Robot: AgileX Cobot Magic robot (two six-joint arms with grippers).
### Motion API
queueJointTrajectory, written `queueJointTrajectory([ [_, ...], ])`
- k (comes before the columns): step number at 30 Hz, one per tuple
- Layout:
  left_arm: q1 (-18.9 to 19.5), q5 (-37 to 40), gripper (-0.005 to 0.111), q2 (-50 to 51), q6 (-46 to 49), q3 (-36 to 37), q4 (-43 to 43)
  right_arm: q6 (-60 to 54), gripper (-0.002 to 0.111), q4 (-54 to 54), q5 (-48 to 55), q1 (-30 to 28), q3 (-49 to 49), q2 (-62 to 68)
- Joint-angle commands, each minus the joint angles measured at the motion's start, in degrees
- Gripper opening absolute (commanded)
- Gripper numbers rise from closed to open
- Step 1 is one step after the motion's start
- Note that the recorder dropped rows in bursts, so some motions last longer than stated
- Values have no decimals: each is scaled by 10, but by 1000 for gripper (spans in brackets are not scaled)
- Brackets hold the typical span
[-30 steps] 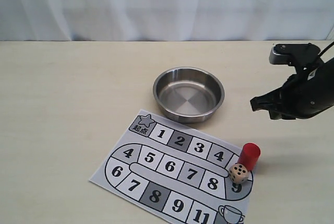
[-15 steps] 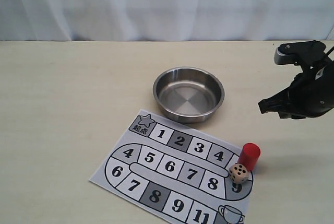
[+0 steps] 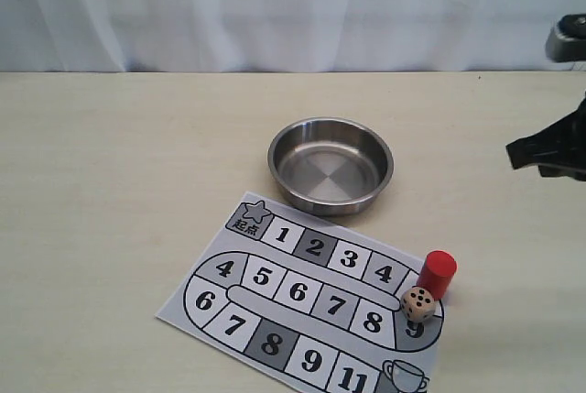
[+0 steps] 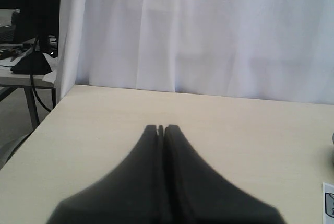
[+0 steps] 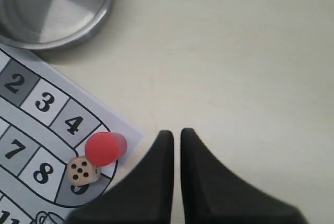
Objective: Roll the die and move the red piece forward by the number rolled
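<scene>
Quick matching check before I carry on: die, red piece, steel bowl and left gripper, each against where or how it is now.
1 die
2 red piece
3 steel bowl
4 left gripper

a empty, beyond the board
b jaws shut, over bare table
c on square 9
d upright at the board's bend, beside square 4

Pairs: 1-c, 2-d, 3-a, 4-b

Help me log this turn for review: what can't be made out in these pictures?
Square under the red piece: its number is covered by the piece in the exterior and right wrist views.
Number under the die: partly covered by the die in both views.
Board: its last squares are cut off by the exterior view's bottom edge.
Right gripper: mostly cut off by the exterior view's right edge.
Left gripper: outside the exterior view.
</scene>
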Motion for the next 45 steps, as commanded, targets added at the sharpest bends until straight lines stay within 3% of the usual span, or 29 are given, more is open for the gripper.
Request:
queueJointTrajectory([
  [1, -4, -3, 0, -1, -1, -3, -2, -3, 4, -6, 21, -3, -3, -108],
  [14, -4, -3, 0, -1, -1, -3, -2, -3, 4, -6, 123, -1, -3, -501],
  [26, -4, -4, 0, -1, -1, -3, -2, -18, 4, -6, 161, -1, -3, -684],
  [31, -4, -3, 0, -1, -1, -3, -2, -32, 4, -4, 182, -1, -6, -690],
  [45, -4, -3, 0, -1, -1, -3, -2, -21, 4, 3, -30, -1, 145, -690],
])
